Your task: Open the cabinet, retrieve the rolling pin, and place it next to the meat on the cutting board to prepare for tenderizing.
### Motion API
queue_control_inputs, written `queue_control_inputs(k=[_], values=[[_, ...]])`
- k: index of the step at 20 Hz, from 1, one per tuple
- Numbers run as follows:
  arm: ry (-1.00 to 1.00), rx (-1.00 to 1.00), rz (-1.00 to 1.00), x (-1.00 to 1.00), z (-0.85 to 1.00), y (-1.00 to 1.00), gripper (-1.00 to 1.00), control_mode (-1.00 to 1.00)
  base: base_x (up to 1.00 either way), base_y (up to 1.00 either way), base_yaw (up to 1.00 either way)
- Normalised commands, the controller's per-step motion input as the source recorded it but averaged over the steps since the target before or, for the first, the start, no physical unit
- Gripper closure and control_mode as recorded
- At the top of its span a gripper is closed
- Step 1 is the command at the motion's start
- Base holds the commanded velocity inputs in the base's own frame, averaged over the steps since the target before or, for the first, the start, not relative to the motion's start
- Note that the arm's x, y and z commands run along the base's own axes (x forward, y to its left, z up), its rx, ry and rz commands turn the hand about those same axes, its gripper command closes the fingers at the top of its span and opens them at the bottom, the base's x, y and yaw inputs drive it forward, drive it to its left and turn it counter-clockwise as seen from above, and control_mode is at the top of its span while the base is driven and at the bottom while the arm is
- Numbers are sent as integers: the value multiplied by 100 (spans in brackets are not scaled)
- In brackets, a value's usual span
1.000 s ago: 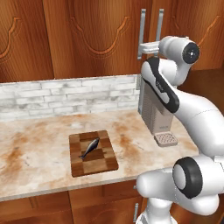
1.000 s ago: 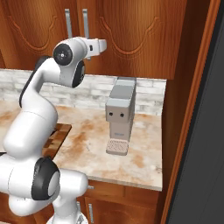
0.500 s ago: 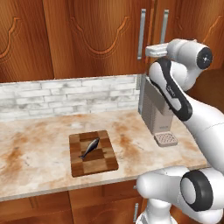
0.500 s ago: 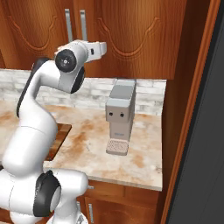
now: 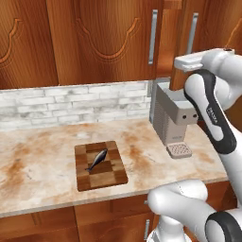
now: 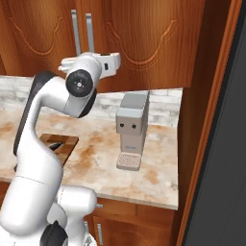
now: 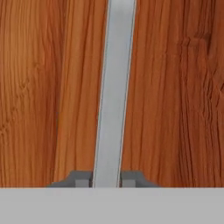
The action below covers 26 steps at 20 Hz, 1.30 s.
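- Compared with a second ago, the white arm has swung its upper links rightward in the left base view and pulled the hand back from the wall cabinets; the counter things have kept their places, so the base has not driven.
- At the hand, the two-finger end effector point(image 7: 106, 180) straddles the vertical silver bar handle point(image 7: 114, 92): one small grey fingertip point(image 7: 79, 179) on each side, the bar running up between them (a stance that suits closing on it and pulling the door outward).
- How tight that hold is I cannot tell; the tips sit close beside the bar, but contact is not plain.
- Behind the bar lies the narrow reddish-brown wooden wall cabinet point(image 5: 203, 42), door already partly open, so the opening step looks under way.
- Presumably the rolling pin waits inside on its shelf, hidden by the door.
- Down on the marbled beige counter point(image 5: 42, 165), the checkered dark-and-light wooden cutting board point(image 5: 100, 176) lies flat with the slim dark grey fish-shaped meat point(image 5: 97, 159) set diagonally near its middle, leaving bare board alongside for the pin.
- Beside the arm stands a grey boxy coffee machine point(image 5: 171, 118), close enough that a low swing of the elbow could clip it.
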Motion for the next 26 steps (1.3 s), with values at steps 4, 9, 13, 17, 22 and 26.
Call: queue_control_inputs(k=[4, 9, 13, 17, 22, 26], values=[[-5, 0, 5, -85, 0, -44, 100, -100, 0, 0, 0], [-4, 0, 2, -78, 0, -44, 100, -100, 0, 0, 0], [1, -1, 0, -23, -1, -18, -100, -100, 0, 0, 0], [-2, -8, 1, -20, -1, 16, -100, -100, 0, 0, 0], [-18, -24, 0, -73, 7, 70, -100, -100, 0, 0, 0], [-18, -29, 0, -69, 14, 79, -100, -100, 0, 0, 0]])
